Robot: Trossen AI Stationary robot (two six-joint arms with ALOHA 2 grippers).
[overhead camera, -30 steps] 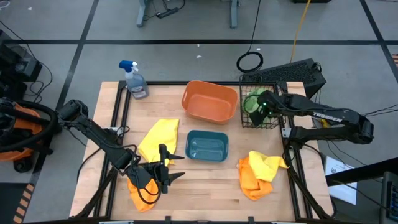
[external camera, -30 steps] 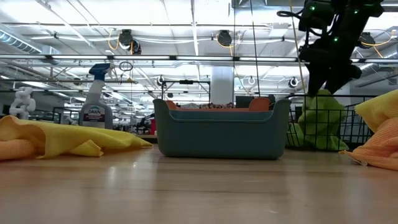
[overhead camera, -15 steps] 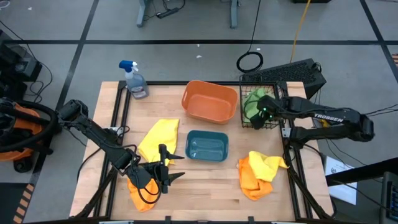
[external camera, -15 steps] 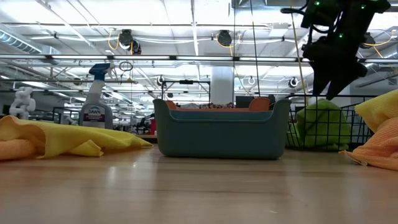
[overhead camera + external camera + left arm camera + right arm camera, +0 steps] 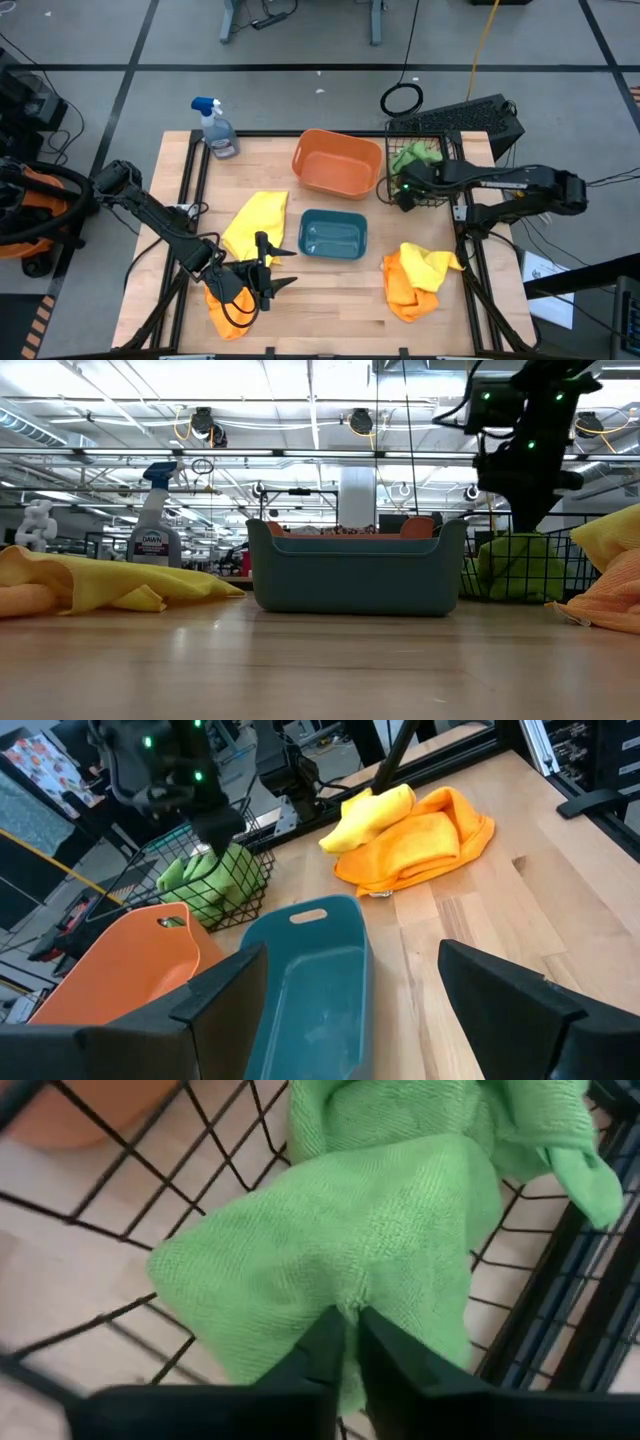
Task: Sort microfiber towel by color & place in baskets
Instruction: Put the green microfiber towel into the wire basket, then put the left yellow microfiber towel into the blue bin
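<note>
Green microfiber towels [image 5: 415, 155] lie heaped in the black wire basket [image 5: 440, 128] at the far right. My right gripper [image 5: 352, 1325] reaches down into that basket and is shut on a green towel [image 5: 330, 1230]. My left gripper [image 5: 290, 267] hangs open near the front left, above an orange towel [image 5: 225, 310], and touches nothing. A yellow towel [image 5: 255, 222] lies flat beside it. An orange and yellow pile [image 5: 415, 275] lies at the front right. The orange tub [image 5: 337, 162] and the teal tray [image 5: 333, 236] stand mid-table. My right gripper pinches a small pucker of the green towel's upper surface [image 5: 352, 1292] between its two fingertips. The fingers come from above, slanting steeply down into the basket. The towel lies bunched on the basket's wire floor [image 5: 110, 1230], not lifted.
A clear spray bottle with a blue nozzle [image 5: 215, 128] stands at the far left corner. Black frame rails [image 5: 470, 260] run along the table's left and right sides. Bare wood [image 5: 330, 300] shows in front of the teal tray.
My right gripper has sunk deeper into the black basket, toward its near left corner, tipping more steeply down, and has shut on the green towel. The green heap, peaked under the gripper a second ago, has settled lower in the basket.
</note>
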